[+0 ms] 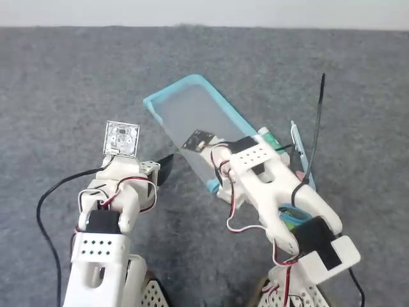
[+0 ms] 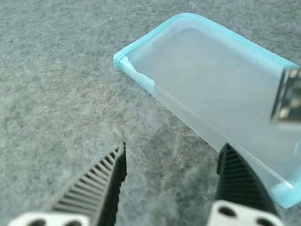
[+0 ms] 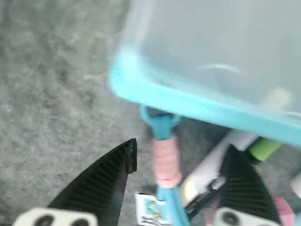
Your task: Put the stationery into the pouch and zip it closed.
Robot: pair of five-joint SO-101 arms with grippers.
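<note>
A translucent pouch (image 1: 192,118) with teal trim is laid slantwise at the middle of the grey worktop (image 1: 64,83). The left arm (image 1: 105,224) is placed near the pouch's long zip edge. In the left wrist view the left jaws are seen spread wide over bare worktop just short of that edge, with nothing held between them. A teal slider (image 2: 146,84) is seen on the zip near one corner. The right arm (image 1: 281,192) is stretched over the pouch's near end. The right jaws are likewise spread wide and hold nothing, and are down on the worktop beside that end's teal rim. The stationery is gathered on the worktop beside the pouch, outside it. A teal pen (image 3: 165,162) with a pink grip is seen between the right jaws, and a white marker (image 3: 211,165) and a green cap (image 3: 263,148) lie beside it. A small paper label (image 3: 150,207) is fixed to the pen, and its print cannot be read. A pale blue pen (image 1: 298,146) is seen in the high view beside the right arm.
</note>
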